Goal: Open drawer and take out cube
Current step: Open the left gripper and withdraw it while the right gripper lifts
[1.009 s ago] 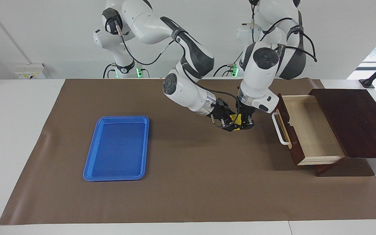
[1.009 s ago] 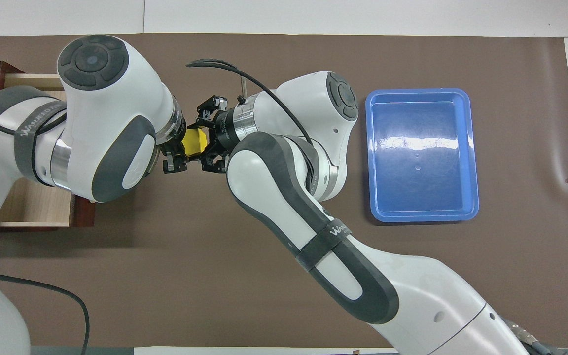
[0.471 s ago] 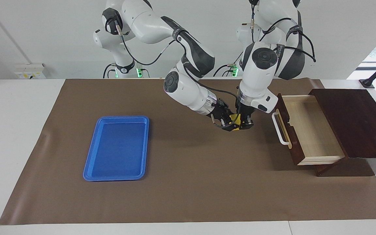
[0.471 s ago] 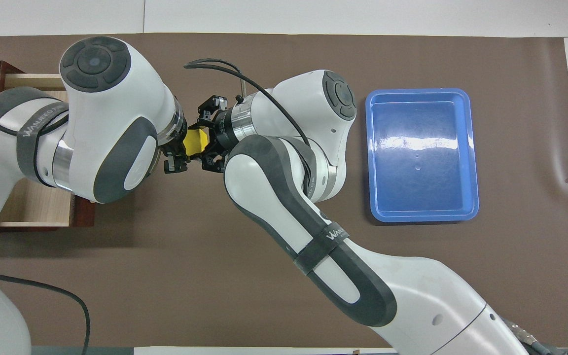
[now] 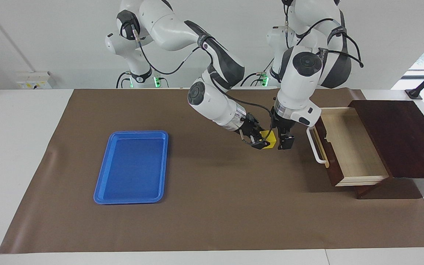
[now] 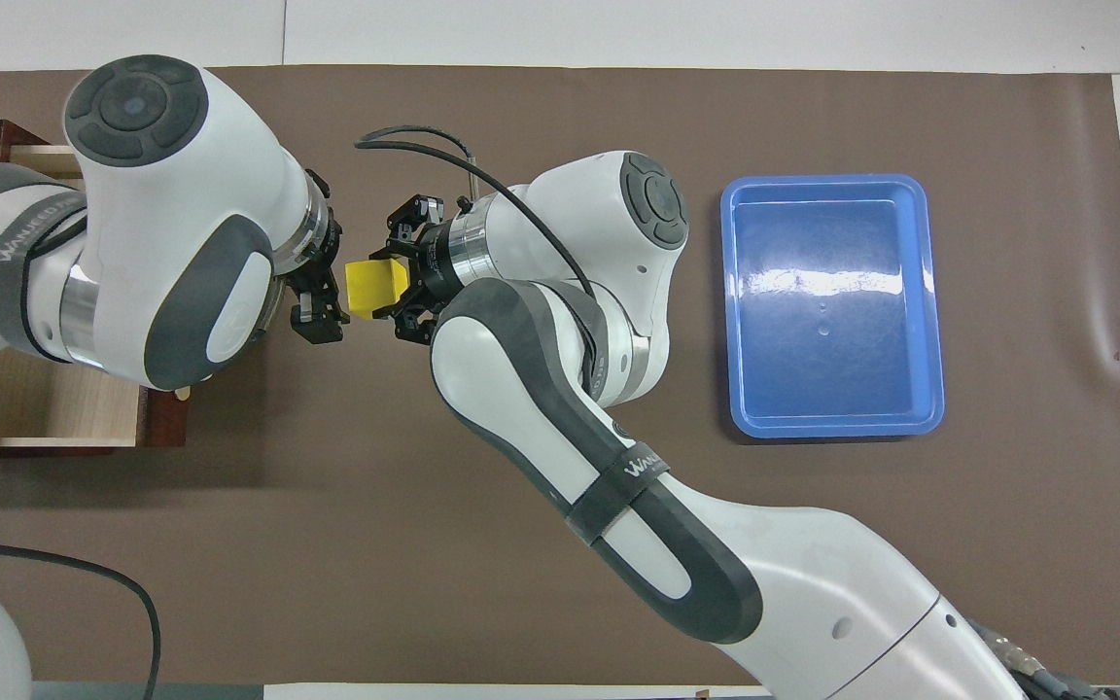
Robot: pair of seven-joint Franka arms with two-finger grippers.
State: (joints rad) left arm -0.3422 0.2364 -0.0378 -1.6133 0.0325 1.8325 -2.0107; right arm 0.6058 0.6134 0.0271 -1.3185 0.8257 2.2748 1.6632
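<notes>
While we carry the yellow cube (image 5: 269,141) above the brown mat (image 5: 212,206), between the blue tray (image 5: 133,167) and the open drawer (image 5: 348,145), the handover looks nearly finished and the risks sit with one grip.

Starting at the tray, toward our right arm's end: it lies flat and holds nothing we can see. A poorly judged release over its low rim could let the cube bounce or slide out onto the mat.

Next comes our right gripper (image 5: 261,141), reaching in from a slanted forearm with the wrist angled down toward the drawer. Its fingers pinch the cube at the end facing the wrist, so most of the block sticks out past the tips. A shallow hold like that could let the cube twist or slip if we swing the arm quickly.

Just beside the cube, our left gripper (image 5: 285,142) hangs straight down from an upright forearm, its fingers spread and off the block, over the mat in front of the drawer. It remains close enough that a sideways sweep of either arm could knock the cube loose.

Last, the drawer stands pulled out, its white bar handle (image 5: 315,145) facing the grippers and its pale interior bare.
</notes>
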